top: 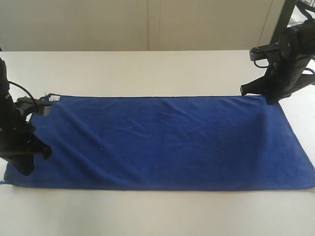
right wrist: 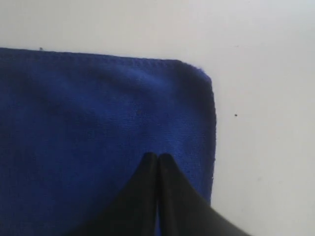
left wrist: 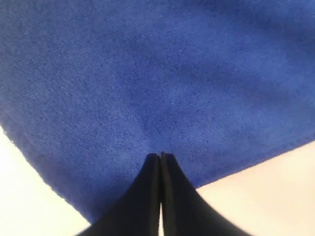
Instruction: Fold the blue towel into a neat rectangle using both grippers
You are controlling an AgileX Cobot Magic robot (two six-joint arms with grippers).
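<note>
The blue towel (top: 162, 142) lies spread flat and long across the white table (top: 147, 69), with a few shallow creases. My left gripper (top: 25, 169) is at the towel's near left corner, its fingers pressed together with the tips above the cloth. In the left wrist view the left gripper (left wrist: 160, 155) is shut over the towel (left wrist: 157, 73) close to that corner. My right gripper (top: 271, 101) sits at the far right corner. There the right gripper (right wrist: 157, 156) is shut over the towel (right wrist: 98, 123), and no cloth shows pinched between the fingers.
A small white label (top: 54, 98) sticks out at the towel's far left corner. Bare table lies behind and in front of the towel. A pale wall (top: 147, 24) stands at the back. The right arm's cables (top: 300, 19) hang at the upper right.
</note>
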